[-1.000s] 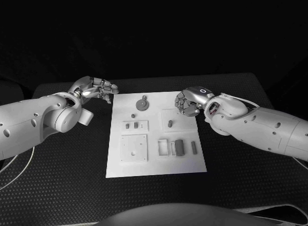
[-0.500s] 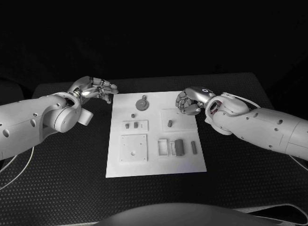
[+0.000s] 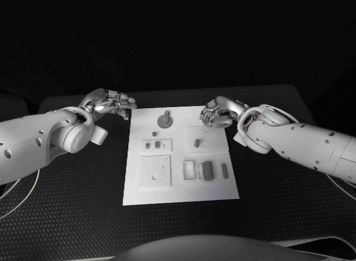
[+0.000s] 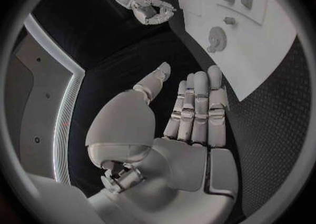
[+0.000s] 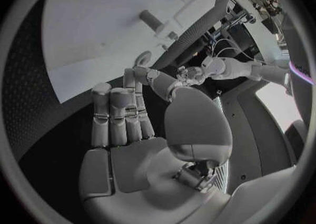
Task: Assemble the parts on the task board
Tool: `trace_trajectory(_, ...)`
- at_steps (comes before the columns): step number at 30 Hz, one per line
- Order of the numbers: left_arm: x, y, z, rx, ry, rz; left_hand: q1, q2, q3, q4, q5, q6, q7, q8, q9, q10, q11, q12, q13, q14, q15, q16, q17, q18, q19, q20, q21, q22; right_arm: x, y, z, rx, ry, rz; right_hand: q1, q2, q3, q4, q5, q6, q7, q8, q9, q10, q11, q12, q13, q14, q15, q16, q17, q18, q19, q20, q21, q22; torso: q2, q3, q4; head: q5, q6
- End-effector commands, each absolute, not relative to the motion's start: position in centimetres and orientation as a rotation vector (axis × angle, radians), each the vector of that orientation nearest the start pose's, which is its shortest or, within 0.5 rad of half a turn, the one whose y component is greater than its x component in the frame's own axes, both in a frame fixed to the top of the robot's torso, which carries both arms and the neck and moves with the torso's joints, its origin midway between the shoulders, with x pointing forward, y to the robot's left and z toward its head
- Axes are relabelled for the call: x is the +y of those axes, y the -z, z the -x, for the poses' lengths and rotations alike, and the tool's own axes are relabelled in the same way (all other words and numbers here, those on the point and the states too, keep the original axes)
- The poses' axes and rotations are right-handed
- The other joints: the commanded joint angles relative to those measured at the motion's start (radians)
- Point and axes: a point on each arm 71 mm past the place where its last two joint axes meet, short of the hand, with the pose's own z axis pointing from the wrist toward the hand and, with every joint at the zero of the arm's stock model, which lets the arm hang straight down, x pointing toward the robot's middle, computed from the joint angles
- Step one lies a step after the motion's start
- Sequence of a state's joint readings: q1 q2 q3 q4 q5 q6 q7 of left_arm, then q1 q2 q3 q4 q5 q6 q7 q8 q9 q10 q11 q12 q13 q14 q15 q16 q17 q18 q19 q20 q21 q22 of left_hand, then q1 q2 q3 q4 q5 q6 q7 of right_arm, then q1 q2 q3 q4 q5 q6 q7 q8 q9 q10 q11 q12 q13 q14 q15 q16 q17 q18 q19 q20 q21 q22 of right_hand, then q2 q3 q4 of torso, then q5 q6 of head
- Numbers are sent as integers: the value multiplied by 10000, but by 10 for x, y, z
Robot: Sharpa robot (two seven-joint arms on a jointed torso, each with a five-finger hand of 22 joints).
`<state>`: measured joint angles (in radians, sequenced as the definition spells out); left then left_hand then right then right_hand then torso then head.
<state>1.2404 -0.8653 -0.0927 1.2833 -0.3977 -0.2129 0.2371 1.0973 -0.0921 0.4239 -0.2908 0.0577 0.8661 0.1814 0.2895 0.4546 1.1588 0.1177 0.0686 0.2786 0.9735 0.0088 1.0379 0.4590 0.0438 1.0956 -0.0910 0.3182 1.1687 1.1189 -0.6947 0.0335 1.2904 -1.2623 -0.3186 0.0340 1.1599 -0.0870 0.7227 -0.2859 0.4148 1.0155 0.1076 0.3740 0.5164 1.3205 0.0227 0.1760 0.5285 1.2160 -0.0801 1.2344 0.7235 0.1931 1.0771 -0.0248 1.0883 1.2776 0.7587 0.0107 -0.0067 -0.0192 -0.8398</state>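
The white task board (image 3: 181,193) lies in the middle of the black table. A grey gear (image 3: 163,119) sits near its far edge, with small pegs (image 3: 197,142) and flat blocks (image 3: 207,169) spread over its raised plates. My left hand (image 3: 111,103) hovers off the board's far left corner, fingers straight and holding nothing (image 4: 194,110). My right hand (image 3: 217,115) hangs over the board's far right corner, also with nothing in it (image 5: 125,118). The left wrist view shows the gear (image 4: 216,37) and the board (image 4: 276,50). In the right wrist view a peg (image 5: 152,20) stands on the board (image 5: 86,23).
Black matting (image 3: 76,185) surrounds the board on every side, with open room to its left, right and front. The table's far edge (image 3: 170,89) lies just behind both hands.
My right hand has shifted a little to the left and toward the far edge, turning at the wrist. The left hand and the parts have stayed put.
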Motion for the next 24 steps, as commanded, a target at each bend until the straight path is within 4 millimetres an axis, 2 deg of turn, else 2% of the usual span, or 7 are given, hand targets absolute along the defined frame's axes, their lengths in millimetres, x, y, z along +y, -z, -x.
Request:
trace_trajectory(1,288,194,-524,16306,11644,7968,10,1,-53,5,-65,-84,11,-54,-16,-57,-19,2,-15,65,-10,-54,15,281,49,-8,-56,-6,-185,210,-515,17168,-9099,-1262,129,248,65,-13,70,10,22,17,10,19,3,-66,-3,-40,-65,-68,16,687,4,-61,-42,5,-6,-2,-9,28,17)
trace_trajectory(6,288,194,-524,16346,11624,7992,10,0,-54,6,-65,-85,12,-53,-16,-58,-19,3,-15,66,-9,-55,16,281,50,-7,-58,-5,-176,203,-510,17193,-9640,-1312,115,266,65,-18,70,-1,27,8,11,10,6,-78,0,-58,-62,-78,18,687,-6,-58,-53,3,-11,-11,-20,55,49)
trace_trajectory(10,288,194,-524,16364,11605,8006,5,-4,-59,8,-65,-84,12,-51,-16,-58,-18,6,-14,67,-9,-56,17,281,52,-5,-59,-5,-165,203,-507,17449,-10204,-1486,101,276,61,-19,69,-7,30,3,11,6,8,-85,3,-68,-61,-83,20,687,-11,-56,-60,2,-25,-17,-17,158,102)
trace_trajectory(15,289,195,-525,16355,11550,8026,-2,-3,-64,11,-65,-80,12,-46,-15,-55,-19,11,-12,70,-9,-58,19,282,55,-4,-62,-4,-146,201,-502,17653,-10834,-1377,84,295,58,-24,68,-18,35,-6,13,-1,10,-96,7,-83,-59,-89,25,687,-21,-53,-71,0,-27,-40,15,412,143)
trace_trajectory(19,291,196,-528,16301,11449,8054,-2,-2,-66,10,-65,-78,11,-43,-14,-53,-20,14,-11,72,-9,-59,20,283,58,-4,-64,-4,-130,200,-498,17768,-11312,-1256,71,310,55,-25,68,-24,38,-11,14,-5,12,-104,11,-95,-57,-93,28,687,-29,-50,-79,-1,-40,-47,-12,667,177)
trace_trajectory(22,293,196,-530,16259,11368,8074,-1,0,-67,10,-65,-77,10,-41,-14,-52,-20,15,-10,73,-9,-59,21,284,60,-4,-65,-4,-117,201,-497,17845,-11573,-1127,59,320,52,-28,68,-33,41,-18,15,-11,15,-112,14,-105,-54,-97,32,687,-36,-47,-86,-2,-53,-50,4,833,173)
trace_trajectory(24,293,197,-532,16232,11323,8082,0,1,-67,9,-65,-76,10,-40,-14,-51,-20,17,-10,74,-10,-60,22,285,61,-4,-66,-3,-109,203,-496,17903,-11720,-1052,52,328,50,-29,68,-37,44,-21,15,-14,16,-116,16,-110,-53,-98,34,687,-40,-46,-90,-2,-63,-57,-13,928,187)
